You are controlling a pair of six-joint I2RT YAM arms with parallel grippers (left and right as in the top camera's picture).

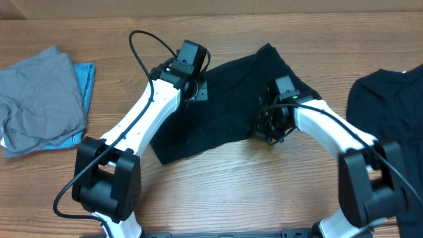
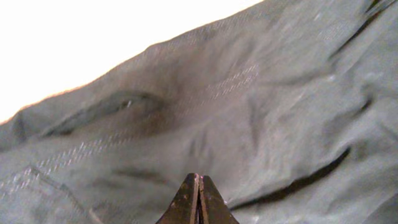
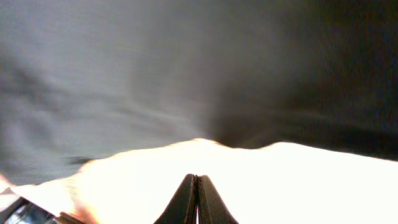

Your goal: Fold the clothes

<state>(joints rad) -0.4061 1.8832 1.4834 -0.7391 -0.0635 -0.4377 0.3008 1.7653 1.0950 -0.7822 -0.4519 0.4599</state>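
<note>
Left pincer (image 2: 198, 200) is shut tight on nothing, pants (image 2: 261, 118) spread right under it. Right pincer (image 3: 196, 200) is shut and empty too, over the counter (image 3: 261, 180) with the pants edge just ahead. Guessing they're lining up on opposite edges to fold.

A wooden desk (image 1: 231, 192) with brown grain running left to right fills the overhead view. Along its far edge lies 1 paler tan band (image 1: 277, 6), plain and flat. In both wrist views the bare desk surface is washed out to bright glare.
</note>
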